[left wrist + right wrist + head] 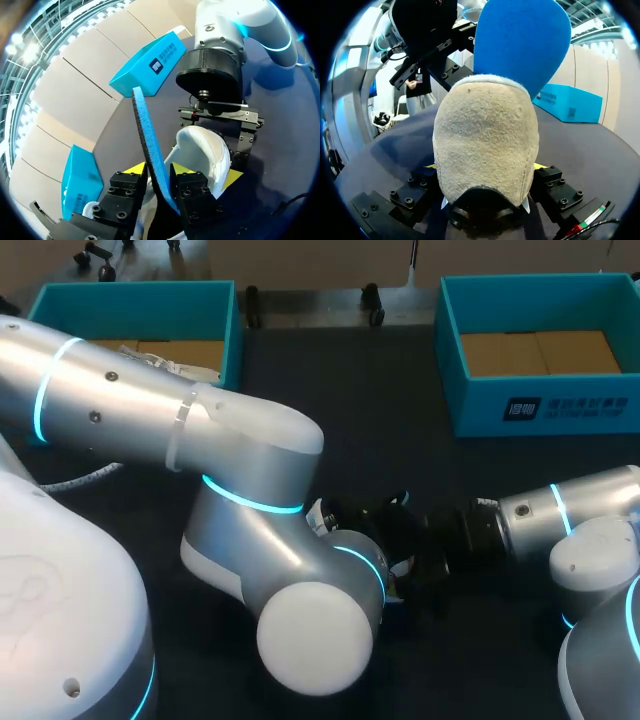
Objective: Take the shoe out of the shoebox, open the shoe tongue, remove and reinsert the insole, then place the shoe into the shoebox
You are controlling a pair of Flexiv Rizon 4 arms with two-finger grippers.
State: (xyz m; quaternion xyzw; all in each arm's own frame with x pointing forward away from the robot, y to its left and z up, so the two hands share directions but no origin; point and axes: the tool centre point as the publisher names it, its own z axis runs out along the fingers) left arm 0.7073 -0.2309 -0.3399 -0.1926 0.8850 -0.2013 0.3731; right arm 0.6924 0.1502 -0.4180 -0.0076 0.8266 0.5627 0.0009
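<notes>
Insole (147, 140), likely soft, floppy foam, stands pinched low in your left gripper's (159, 175) closed fingers, rising from the light shoe (485, 140) your right gripper (485, 167) clamps at mid-table, so grip it near the shoe's mouth.

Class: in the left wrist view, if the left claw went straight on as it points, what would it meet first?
Probably the white shoe, just ahead of the left claw, which grips the blue insole; depth is unclear.

Two shoeboxes (130, 292) (600, 410); one shoe (485, 140); one insole (147, 135); two arms (250, 470) (560, 515).
</notes>
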